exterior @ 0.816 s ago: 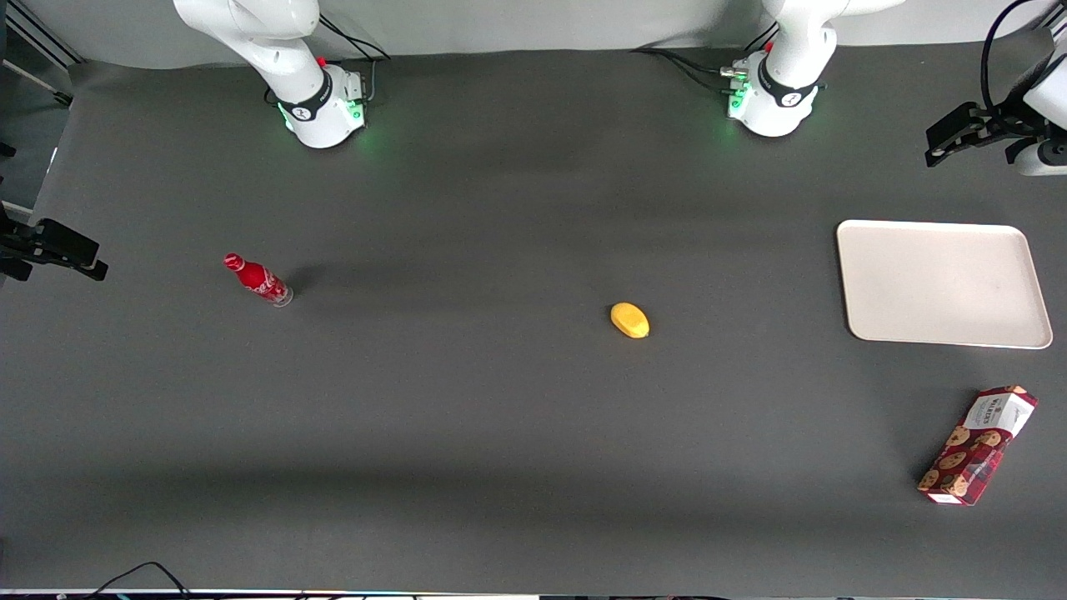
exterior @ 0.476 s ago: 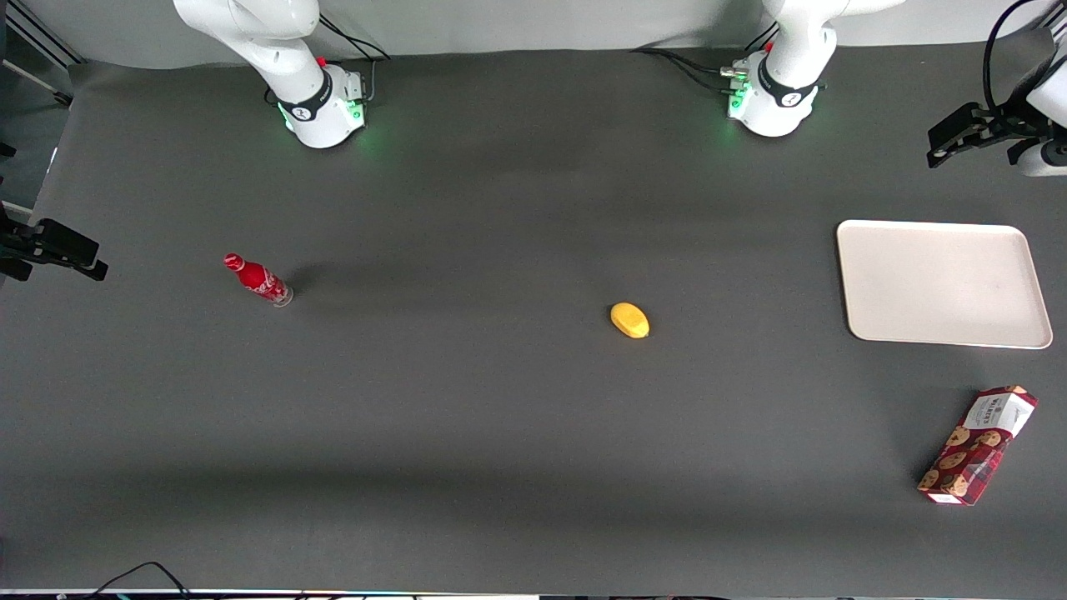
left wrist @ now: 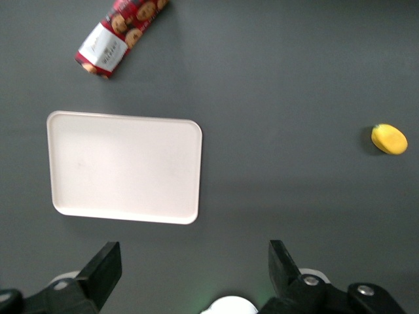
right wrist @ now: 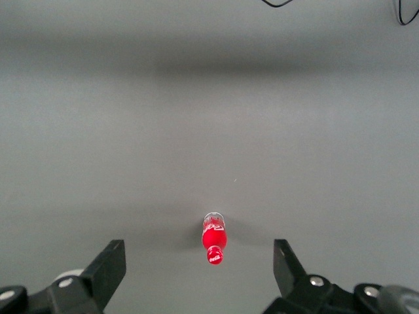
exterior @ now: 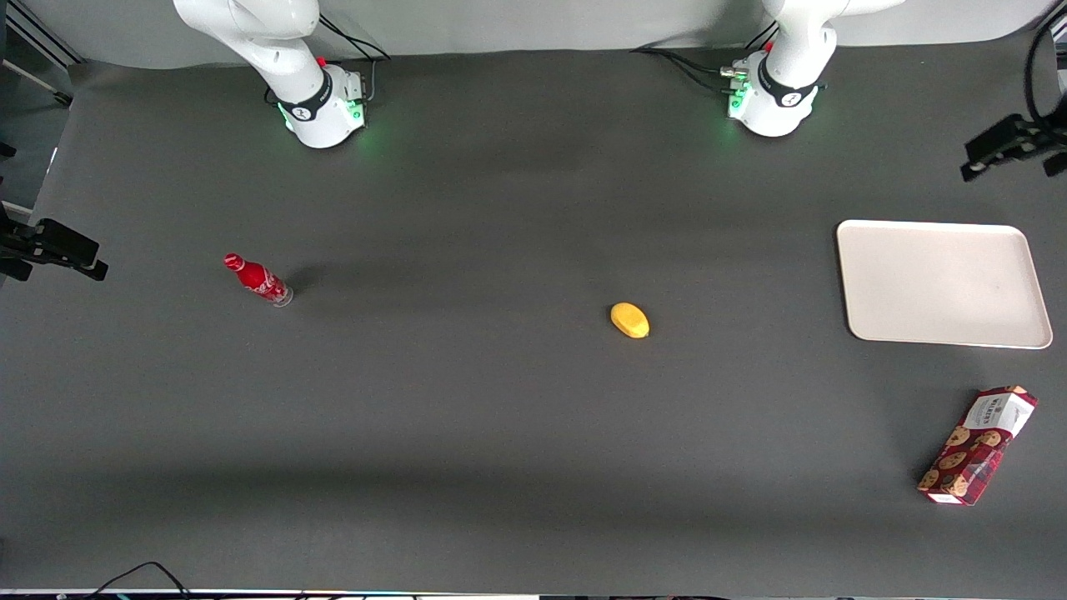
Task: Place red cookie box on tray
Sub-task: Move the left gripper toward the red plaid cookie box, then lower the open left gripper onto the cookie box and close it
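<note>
The red cookie box (exterior: pixel 975 446) lies flat on the dark table near the front camera, at the working arm's end, with its white label end pointing toward the tray. The cream tray (exterior: pixel 942 283) sits bare, a little farther from the camera than the box, with a strip of table between them. My left gripper (exterior: pixel 1013 150) hangs high in the air, farther from the camera than the tray and partly out of view. In the left wrist view the gripper (left wrist: pixel 193 256) is open with nothing between its fingers, and both the tray (left wrist: pixel 124 167) and the box (left wrist: pixel 121 33) show far below.
A yellow lemon-like fruit (exterior: pixel 629 320) lies near the table's middle and also shows in the left wrist view (left wrist: pixel 389 139). A small red soda bottle (exterior: pixel 258 280) stands toward the parked arm's end. The working arm's white base (exterior: pixel 771 100) stands at the table's back edge.
My left gripper has slid farther toward the table's working-arm edge, so less of it shows in the front view. The box, tray, fruit and bottle have not moved.
</note>
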You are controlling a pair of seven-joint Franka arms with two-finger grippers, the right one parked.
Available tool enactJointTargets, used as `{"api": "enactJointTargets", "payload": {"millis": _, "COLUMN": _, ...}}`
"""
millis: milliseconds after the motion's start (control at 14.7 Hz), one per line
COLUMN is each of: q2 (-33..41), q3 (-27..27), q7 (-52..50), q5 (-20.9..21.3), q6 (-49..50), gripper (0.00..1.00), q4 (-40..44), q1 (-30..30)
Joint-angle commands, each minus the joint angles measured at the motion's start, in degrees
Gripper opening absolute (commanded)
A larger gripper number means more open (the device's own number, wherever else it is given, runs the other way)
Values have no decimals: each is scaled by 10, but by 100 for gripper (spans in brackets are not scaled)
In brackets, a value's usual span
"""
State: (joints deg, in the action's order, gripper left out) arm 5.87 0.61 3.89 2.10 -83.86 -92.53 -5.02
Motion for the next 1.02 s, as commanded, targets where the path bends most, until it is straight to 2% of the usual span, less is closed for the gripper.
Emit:
{"api": "enactJointTargets", "payload": {"millis": 0, "q2": -180, "q3": -59, "q7": 133, "q5": 17, "q6": 14, "gripper": 100, "q4": 188, "q1": 3}}
{"api": "enactJointTargets", "payload": {"millis": 204, "q2": -291, "q3": -119, "q7": 292, "q5": 18, "q6": -31, "gripper": 100, "q4": 286, "q1": 1}}
{"api": "enactJointTargets", "payload": {"millis": 408, "q2": -363, "q3": -136, "q7": 383, "q5": 17, "q6": -148, "gripper": 100, "q4": 289, "q1": -5}}
{"api": "enactJointTargets", "payload": {"millis": 544, "q2": -428, "q3": -145, "q7": 440, "q5": 0, "q6": -216, "gripper": 100, "q4": 286, "q1": -14}}
{"api": "enactJointTargets", "payload": {"millis": 680, "q2": -493, "q3": -147, "q7": 447, "q5": -44, "q6": -282, "gripper": 100, "q4": 287, "q1": -17}}
{"api": "enactJointTargets", "payload": {"millis": 951, "q2": -581, "q3": -146, "q7": 458, "q5": -61, "q6": -382, "gripper": 100, "q4": 286, "q1": -19}}
